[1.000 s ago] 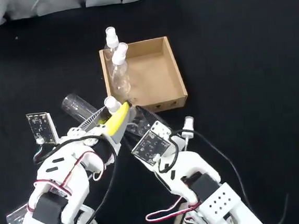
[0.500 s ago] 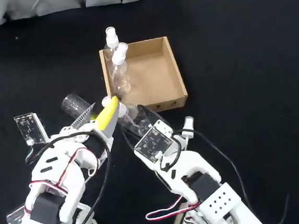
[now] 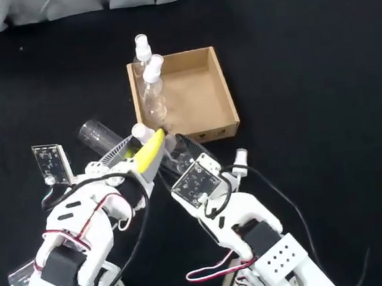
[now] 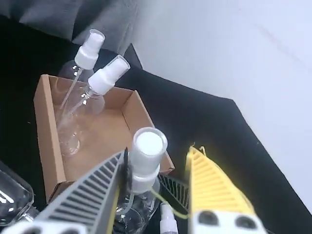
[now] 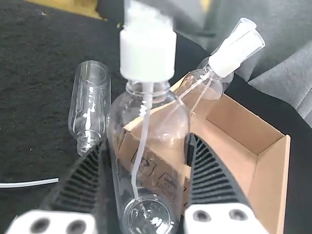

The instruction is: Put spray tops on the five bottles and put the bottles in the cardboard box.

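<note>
Bottle (image 5: 146, 122) of clear plastic is pinched upright between the two black fingers (image 5: 83, 180) of the right gripper (image 5: 146, 151), which press on its body from both sides. It stands just outside the cardboard box (image 3: 201, 102), at the end of the box wall nearest the arms. A white spray top (image 4: 146, 151) sits on its neck, with the thin tube running down inside.

Around that spray top the left gripper (image 4: 157, 155) is spread. Its grey ribbed finger (image 4: 92, 195) lies against the side of the cap, while the yellow finger (image 4: 214, 190) stands apart from it with a gap between.

Inside the box, along one side wall, two bottles already carry spray tops. The near capped bottle (image 3: 153, 96) stands about midway along that wall, and the far capped bottle (image 3: 142, 50) is at the corner farthest from the arms.

An uncapped bottle (image 3: 96, 134) lies on its side on the black table (image 3: 318, 71), near the box on the capped bottles' side. A loose spray top (image 3: 240, 157) lies near the box's opposite near corner, beside the right arm.
</note>
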`<state>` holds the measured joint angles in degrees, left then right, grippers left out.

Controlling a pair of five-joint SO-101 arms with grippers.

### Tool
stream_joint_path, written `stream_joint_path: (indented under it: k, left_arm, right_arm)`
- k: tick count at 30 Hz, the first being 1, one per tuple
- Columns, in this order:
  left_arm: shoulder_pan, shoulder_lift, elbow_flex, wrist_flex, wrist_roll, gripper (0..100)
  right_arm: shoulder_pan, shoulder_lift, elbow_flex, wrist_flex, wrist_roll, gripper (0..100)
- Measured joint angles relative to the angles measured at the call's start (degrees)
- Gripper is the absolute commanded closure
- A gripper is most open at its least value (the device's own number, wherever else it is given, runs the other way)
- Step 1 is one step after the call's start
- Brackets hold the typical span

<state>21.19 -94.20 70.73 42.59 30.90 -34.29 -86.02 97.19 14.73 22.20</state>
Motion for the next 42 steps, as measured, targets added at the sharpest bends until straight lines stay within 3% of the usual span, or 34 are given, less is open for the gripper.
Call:
stream_joint_path:
  k: [24, 34, 42]
  left_arm:
    - [0.1, -10.1, -0.1, 1.8, -0.2, 81]
    - [-13.6, -10.1, -0.1, -1.5, 1.9, 81]
    - [-15.4, -9.6, 8.4, -12.0, 1.8, 81]
  right_arm:
    - [1.6, 0.0, 0.0, -0.4, -0.4, 92.1]
    - [2.1, 0.0, 0.0, -1.3, -0.4, 92.1]
    - [2.1, 0.0, 0.0, -4.5, -0.4, 92.1]
